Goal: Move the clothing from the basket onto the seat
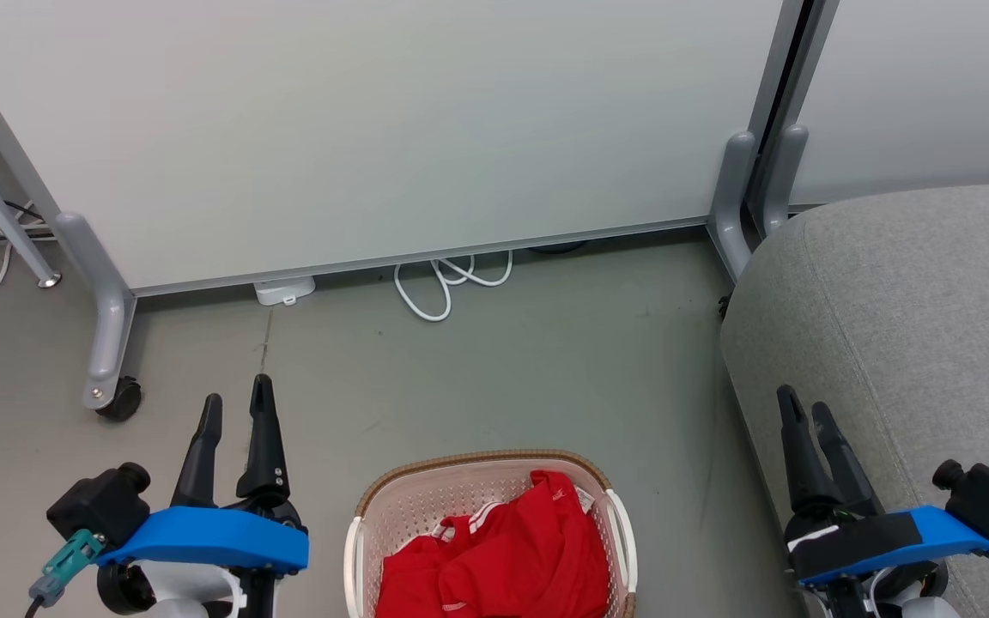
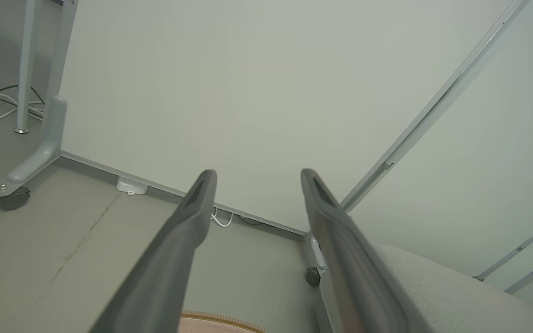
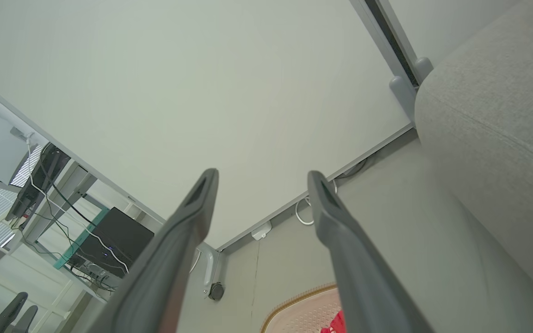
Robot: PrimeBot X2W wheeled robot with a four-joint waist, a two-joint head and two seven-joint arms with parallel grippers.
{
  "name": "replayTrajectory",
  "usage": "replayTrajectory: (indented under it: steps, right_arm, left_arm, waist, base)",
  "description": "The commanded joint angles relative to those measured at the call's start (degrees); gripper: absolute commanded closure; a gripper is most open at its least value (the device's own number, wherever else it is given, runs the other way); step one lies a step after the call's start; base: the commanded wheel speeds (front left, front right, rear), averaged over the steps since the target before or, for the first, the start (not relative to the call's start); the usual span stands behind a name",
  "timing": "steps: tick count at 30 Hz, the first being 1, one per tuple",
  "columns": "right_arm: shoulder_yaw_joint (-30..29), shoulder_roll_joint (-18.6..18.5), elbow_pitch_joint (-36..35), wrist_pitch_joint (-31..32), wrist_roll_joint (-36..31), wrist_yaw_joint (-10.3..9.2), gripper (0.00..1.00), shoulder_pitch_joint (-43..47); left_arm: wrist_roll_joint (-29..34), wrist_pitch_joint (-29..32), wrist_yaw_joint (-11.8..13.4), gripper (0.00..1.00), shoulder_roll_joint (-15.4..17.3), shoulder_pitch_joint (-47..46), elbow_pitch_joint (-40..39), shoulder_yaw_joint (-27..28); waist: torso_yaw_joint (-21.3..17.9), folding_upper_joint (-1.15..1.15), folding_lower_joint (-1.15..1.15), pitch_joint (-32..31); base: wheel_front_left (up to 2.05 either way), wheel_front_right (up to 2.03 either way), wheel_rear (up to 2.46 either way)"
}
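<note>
Clothing (image 1: 512,558) lies in basket (image 1: 477,459); seat (image 1: 915,326) to its right; left fingers (image 1: 263,438), right fingers (image 1: 799,455) parted, empty; partition (image 1: 374,129) behind.

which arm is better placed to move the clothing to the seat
Right, probably: the clothing lies in the basket between both arms, but the right end effector is open by the seat, the left end effector opposite.

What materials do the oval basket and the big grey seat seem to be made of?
The oval cream-white basket looks like matte moulded plastic: regular holes, brown woven-look rim. The large light-grey seat seems woven upholstery fabric: visible weave, stitched seam.
</note>
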Motion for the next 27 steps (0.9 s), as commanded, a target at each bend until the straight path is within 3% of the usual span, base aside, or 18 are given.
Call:
replayTrajectory:
  steps: [1, 27]
  right_arm:
    - [0.26, -0.41, -0.59, -0.59, -2.05, 0.09, 0.0, -0.85]
    - [0.37, -0.53, 0.73, -4.41, -17.22, 0.12, 0.0, -0.48]
  left_arm:
    - [2.18, -0.64, 0.31, 0.0, 0.46, -1.37, -0.45, -0.34]
    - [17.56, -4.41, 0.94, 0.0, 1.15, -1.51, 0.6, -2.86]
  waist:
    - [0.03, 0.0, 0.0, 0.01]
    - [0.43, 0.0, 0.0, 0.27]
  base:
    - [0.0, 0.0, 0.0]
    - [0.0, 0.0, 0.0]
